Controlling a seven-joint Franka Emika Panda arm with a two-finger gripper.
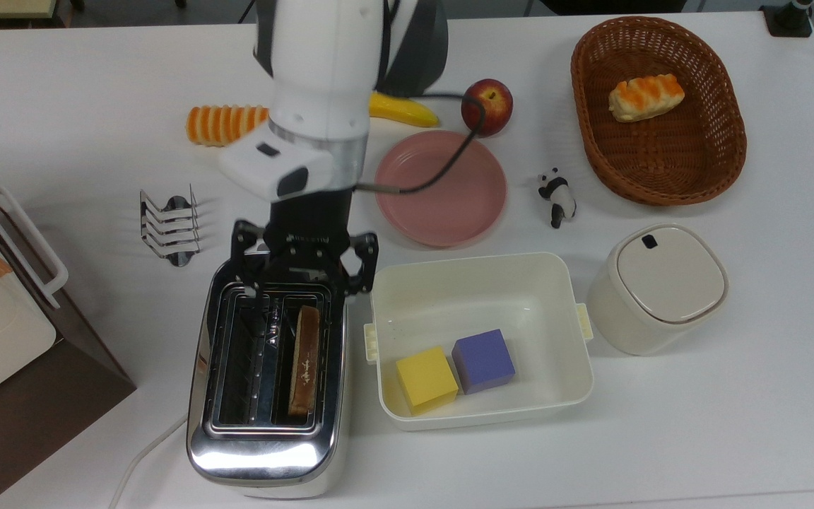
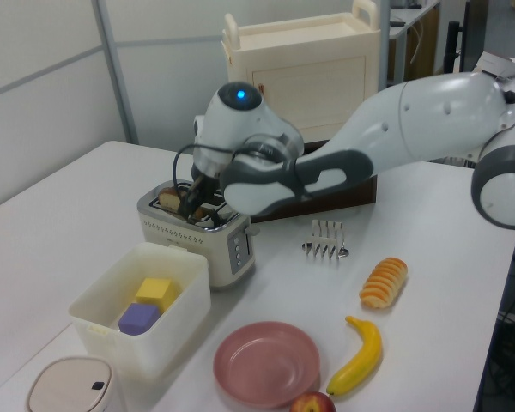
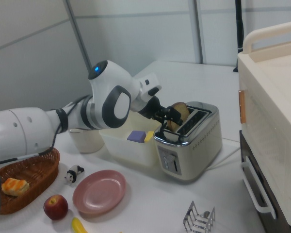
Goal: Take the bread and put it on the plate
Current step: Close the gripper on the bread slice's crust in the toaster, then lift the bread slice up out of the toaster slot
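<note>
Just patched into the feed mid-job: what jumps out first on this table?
The white arm's gripper hangs open over one end of the shiny toaster, where the bread stands upright in the slot on the top view's right. Just beyond, the pink plate sits bare, with an apple and a banana behind it. On the top view's right, a brown wicker basket holds a bun.

bread (image 1: 305, 358) lower half sunk in toaster (image 1: 266, 452), banana (image 1: 403, 109) half behind arm
</note>
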